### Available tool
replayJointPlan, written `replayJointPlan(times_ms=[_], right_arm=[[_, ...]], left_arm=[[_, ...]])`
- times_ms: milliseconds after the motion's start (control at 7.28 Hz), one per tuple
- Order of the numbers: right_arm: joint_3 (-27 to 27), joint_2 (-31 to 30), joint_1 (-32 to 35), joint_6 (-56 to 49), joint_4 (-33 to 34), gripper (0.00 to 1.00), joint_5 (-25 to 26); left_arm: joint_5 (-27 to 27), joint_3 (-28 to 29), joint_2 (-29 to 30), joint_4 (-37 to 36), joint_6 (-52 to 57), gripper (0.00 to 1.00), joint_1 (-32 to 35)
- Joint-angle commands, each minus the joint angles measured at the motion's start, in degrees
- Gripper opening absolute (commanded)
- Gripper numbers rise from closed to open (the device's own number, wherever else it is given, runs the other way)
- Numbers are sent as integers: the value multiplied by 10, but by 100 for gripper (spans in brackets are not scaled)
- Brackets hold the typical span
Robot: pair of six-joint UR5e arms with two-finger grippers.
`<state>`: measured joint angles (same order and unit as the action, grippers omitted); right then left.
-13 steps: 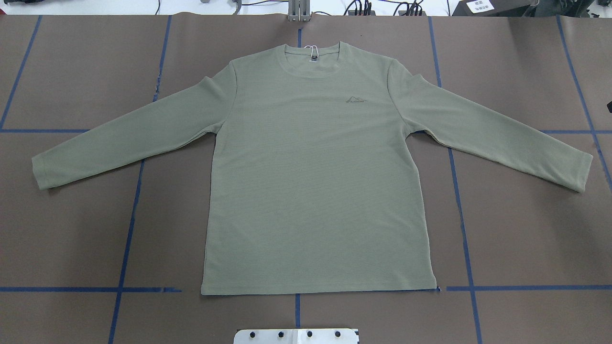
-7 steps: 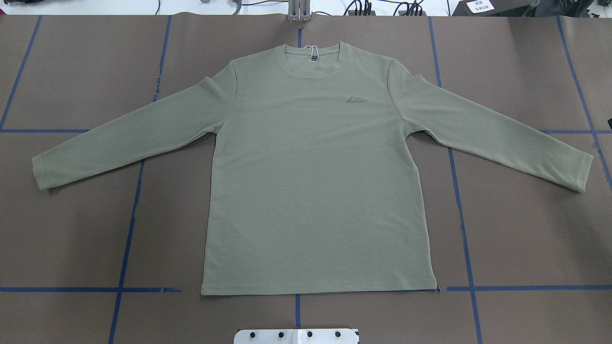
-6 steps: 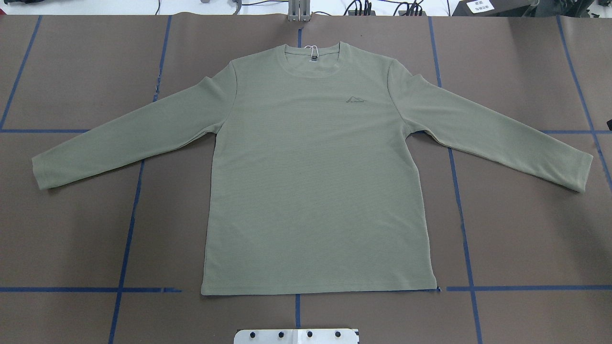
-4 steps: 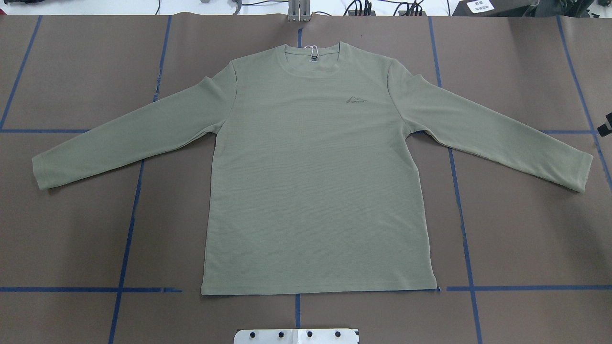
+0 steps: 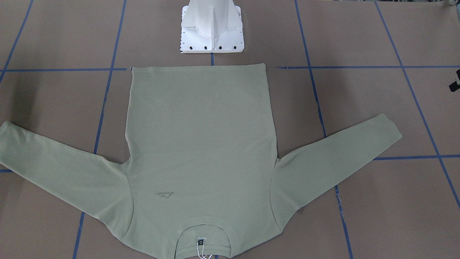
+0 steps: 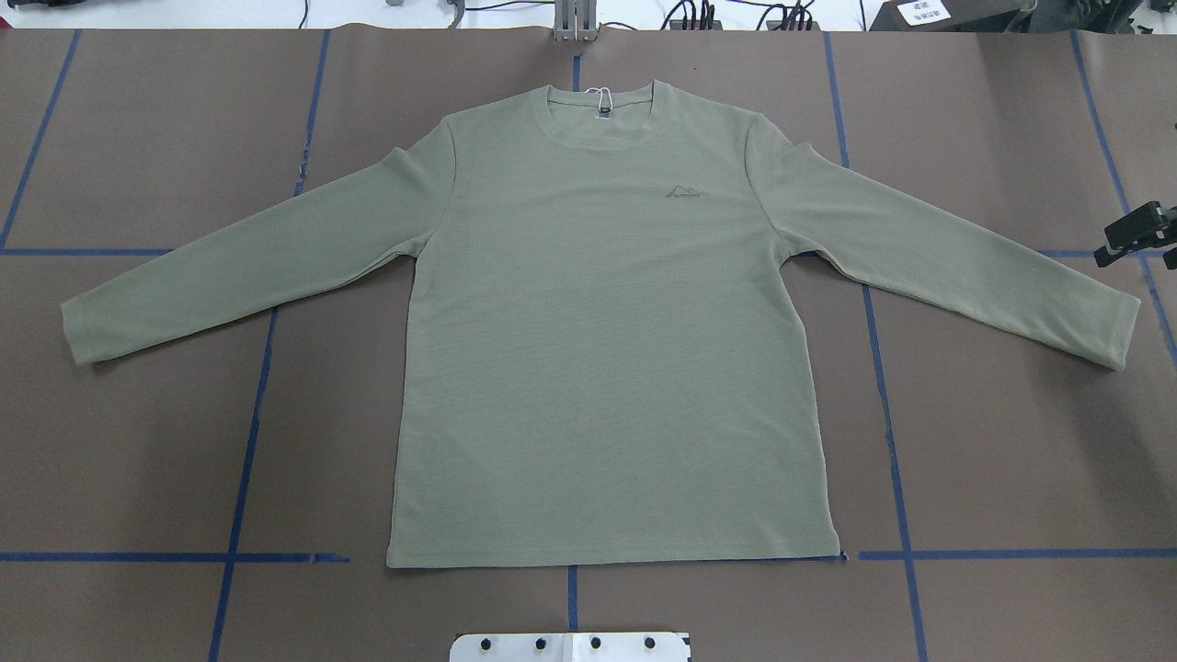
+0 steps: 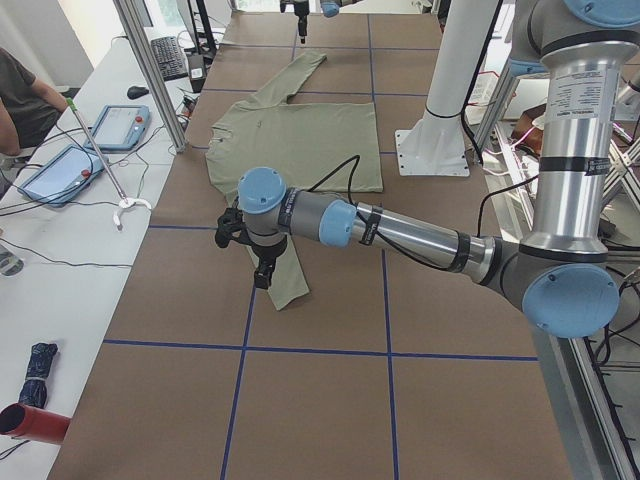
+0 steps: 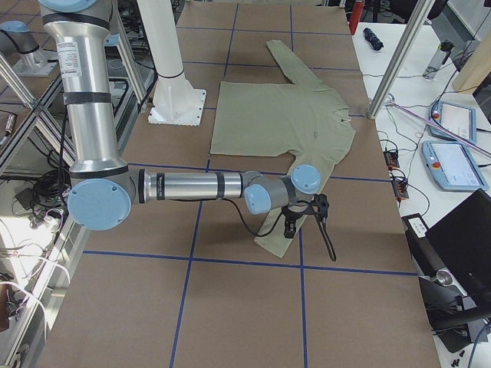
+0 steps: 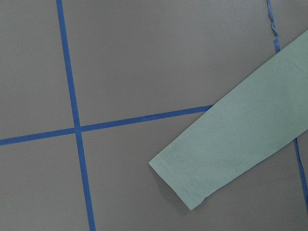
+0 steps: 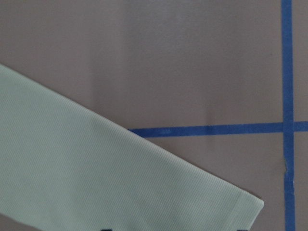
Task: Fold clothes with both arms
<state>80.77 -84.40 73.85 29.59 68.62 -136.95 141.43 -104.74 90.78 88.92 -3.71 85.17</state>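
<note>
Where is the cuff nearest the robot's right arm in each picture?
Front-facing: right cuff, at the left edge, partly cut off.
Overhead: far right.
Left side view: near the top, far sleeve end.
Right side view: centre, near sleeve end.
Left wrist: not in it.
Right wrist: bottom right.
Shared landmark: white pedestal base.

Sage-green shirt (image 6: 607, 368) on brown table (image 6: 119, 441) gridded with blue tape lines (image 6: 138, 556)
</note>
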Motion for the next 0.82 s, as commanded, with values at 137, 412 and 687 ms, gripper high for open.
replayJointPlan(times_ms=[137,412,687], right_arm=[[-52,-32,-3,100,-87,89,3],[-101,-15,-9,97,-86,85,12],[-112,-11,-10,100,-86,76,12]], left_arm=[[3,-6,1,-1,-1,100,0],[3,-6,4,-1,-2,100,0],[3,-6,5,-1,-1,100,0]])
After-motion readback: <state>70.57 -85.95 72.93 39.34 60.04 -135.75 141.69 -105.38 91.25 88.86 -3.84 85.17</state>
